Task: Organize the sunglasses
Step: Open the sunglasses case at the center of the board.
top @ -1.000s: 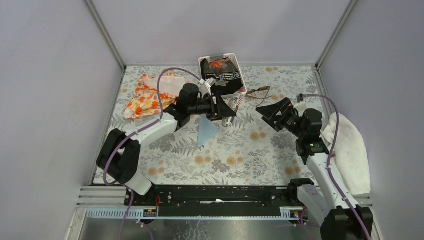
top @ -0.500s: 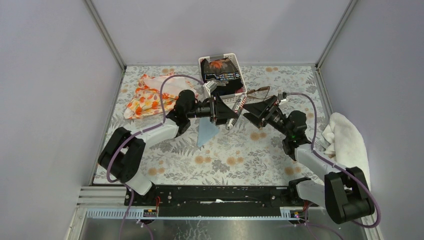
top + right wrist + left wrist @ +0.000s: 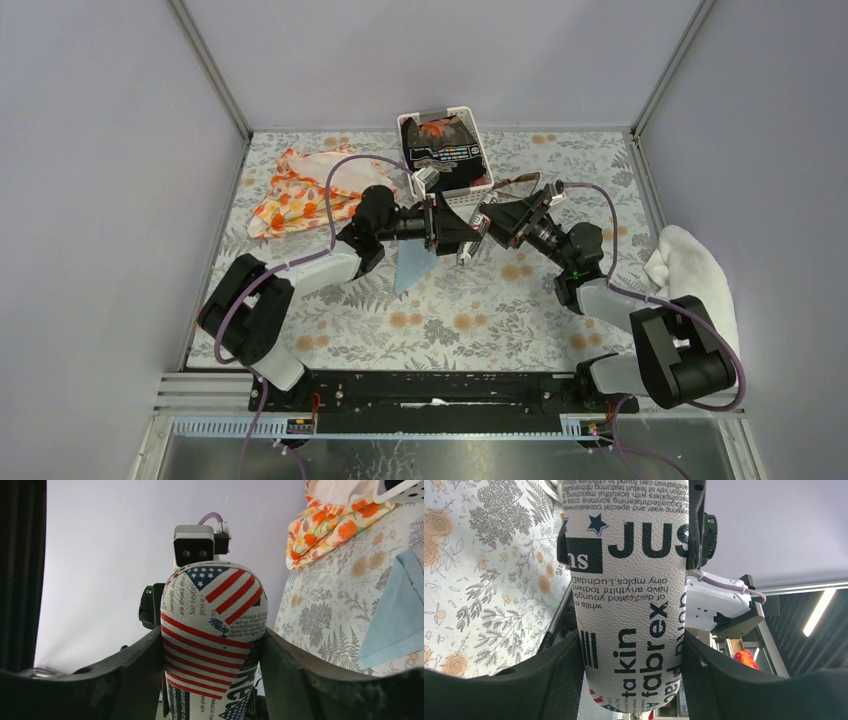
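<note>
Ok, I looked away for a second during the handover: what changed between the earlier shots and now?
The right gripper swung left across the table to the glasses case, and its jaws closed around the flag-printed end. The left gripper held the case throughout, barely shifting rightward. The sunglasses, blue cloth and basket stayed put.
</note>
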Controlling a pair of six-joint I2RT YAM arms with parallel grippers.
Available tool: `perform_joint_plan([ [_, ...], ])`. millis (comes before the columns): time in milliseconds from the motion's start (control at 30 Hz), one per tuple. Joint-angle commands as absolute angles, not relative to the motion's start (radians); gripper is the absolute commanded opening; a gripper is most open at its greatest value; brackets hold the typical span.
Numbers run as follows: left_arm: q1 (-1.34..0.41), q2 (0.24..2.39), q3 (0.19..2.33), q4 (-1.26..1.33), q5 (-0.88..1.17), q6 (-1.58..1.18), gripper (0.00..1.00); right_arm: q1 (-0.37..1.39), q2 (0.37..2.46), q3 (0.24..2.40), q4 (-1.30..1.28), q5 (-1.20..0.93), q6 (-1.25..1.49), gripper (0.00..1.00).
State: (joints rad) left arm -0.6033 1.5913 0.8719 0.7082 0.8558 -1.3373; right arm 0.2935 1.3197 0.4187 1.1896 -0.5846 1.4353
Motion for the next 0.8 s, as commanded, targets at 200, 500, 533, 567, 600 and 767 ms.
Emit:
perform_joint_plan([
  [200, -0.62, 1.642, 0.818, 1.053, 0.801, -1.523, 0.0, 0.314, 1.564, 0.367, 1.715, -0.53, 1.687, 0.22],
  [500, -0.612, 1.716, 0.734, 1.418, 0.751, -1.762, 0.0, 0.316, 1.552, 0.403, 1.715, -0.617, 1.594, 0.06],
  [533, -0.607, 1.712, 0.723, 1.426, 0.741, -1.768, 0.0, 0.316, 1.548, 0.406, 1.715, -0.625, 1.588, 0.06],
  [567, -0.602, 1.707, 0.713, 1.431, 0.731, -1.773, 0.0, 0.316, 1.543, 0.406, 1.715, -0.63, 1.583, 0.05],
  [600, -0.595, 1.702, 0.704, 1.436, 0.724, -1.78, 0.0, 0.315, 1.54, 0.409, 1.715, -0.634, 1.579, 0.05],
  [767, -0.576, 1.686, 0.672, 1.419, 0.699, -1.793, 0.0, 0.316, 1.526, 0.417, 1.716, -0.641, 1.57, 0.0],
])
